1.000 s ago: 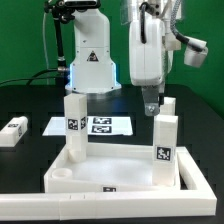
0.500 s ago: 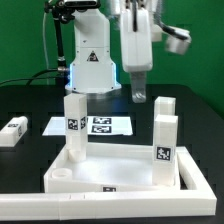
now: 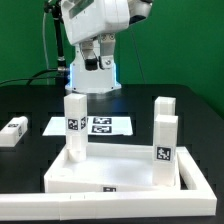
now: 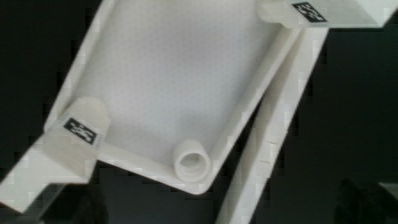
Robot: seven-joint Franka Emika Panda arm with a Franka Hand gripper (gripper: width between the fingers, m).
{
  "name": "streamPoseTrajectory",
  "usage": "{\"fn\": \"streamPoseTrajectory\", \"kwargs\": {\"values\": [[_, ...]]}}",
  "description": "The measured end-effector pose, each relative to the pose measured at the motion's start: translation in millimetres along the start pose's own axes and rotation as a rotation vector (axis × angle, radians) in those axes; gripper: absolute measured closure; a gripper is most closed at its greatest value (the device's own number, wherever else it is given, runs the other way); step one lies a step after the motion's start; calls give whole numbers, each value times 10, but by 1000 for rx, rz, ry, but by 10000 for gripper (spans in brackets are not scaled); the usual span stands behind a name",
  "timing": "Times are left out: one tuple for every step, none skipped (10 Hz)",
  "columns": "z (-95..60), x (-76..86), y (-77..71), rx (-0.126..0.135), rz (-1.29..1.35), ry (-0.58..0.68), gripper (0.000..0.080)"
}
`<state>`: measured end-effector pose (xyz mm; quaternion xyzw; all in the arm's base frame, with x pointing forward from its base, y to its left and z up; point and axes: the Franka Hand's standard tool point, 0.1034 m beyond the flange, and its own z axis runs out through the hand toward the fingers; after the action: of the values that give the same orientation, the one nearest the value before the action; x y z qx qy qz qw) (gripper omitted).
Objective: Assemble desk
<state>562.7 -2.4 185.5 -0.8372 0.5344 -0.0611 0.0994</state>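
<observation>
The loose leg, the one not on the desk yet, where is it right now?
The loose leg lies flat on the black table at the exterior view's far left, left of the marker board and apart from the panel.

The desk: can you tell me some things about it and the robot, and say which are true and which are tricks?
1. Three legs stand up in the desk panel. True; one is the front leg.
2. The gripper is holding a leg. False; it hangs open and empty above the table.
3. One leg lies loose on the black table, at the exterior view's left. True.
4. The marker board rests on top of the panel. False; it lies flat on the table behind it.
</observation>
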Motion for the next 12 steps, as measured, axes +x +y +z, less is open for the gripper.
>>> {"fn": "streamPoseTrajectory", "kwargs": {"values": [[0, 3, 1, 0, -65, 0, 150], [1, 3, 2, -1, -146, 0, 150], [9, 17, 12, -1, -222, 2, 150], [29, 83, 79, -1, -324, 8, 150], [10, 164, 220, 1, -442, 6, 150], [-18, 256, 429, 5, -574, 9, 150], [-10, 358, 683, 3, -693, 6, 150], [12, 490, 920, -9, -831, -2, 150], [46, 652, 1114, -21, -942, -8, 150], [101, 816, 1272, -44, -1011, -13, 150], [169, 986, 1353, -76, -1078, -8, 150], [273, 1058, 1432, -110, -1120, -12, 150]]}}
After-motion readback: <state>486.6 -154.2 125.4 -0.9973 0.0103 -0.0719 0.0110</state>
